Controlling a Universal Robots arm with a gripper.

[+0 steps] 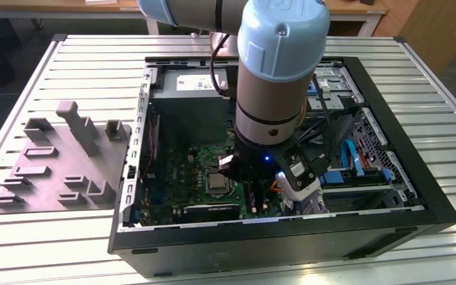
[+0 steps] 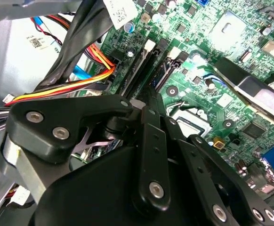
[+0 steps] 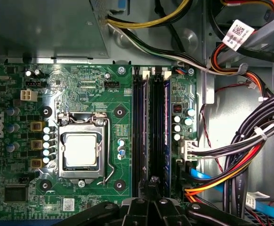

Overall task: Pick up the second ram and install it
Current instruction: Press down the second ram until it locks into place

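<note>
First wrist view, second ram seated in slot, just beyond gripper

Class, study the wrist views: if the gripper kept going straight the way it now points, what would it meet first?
Most likely the memory slots on the green motherboard. The gripper sits over their near end, beside the processor socket. Depth is unclear, so it may already be touching them.

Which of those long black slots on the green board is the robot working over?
The long black memory slot in the middle of the row; the black gripper sits at its end.
</note>
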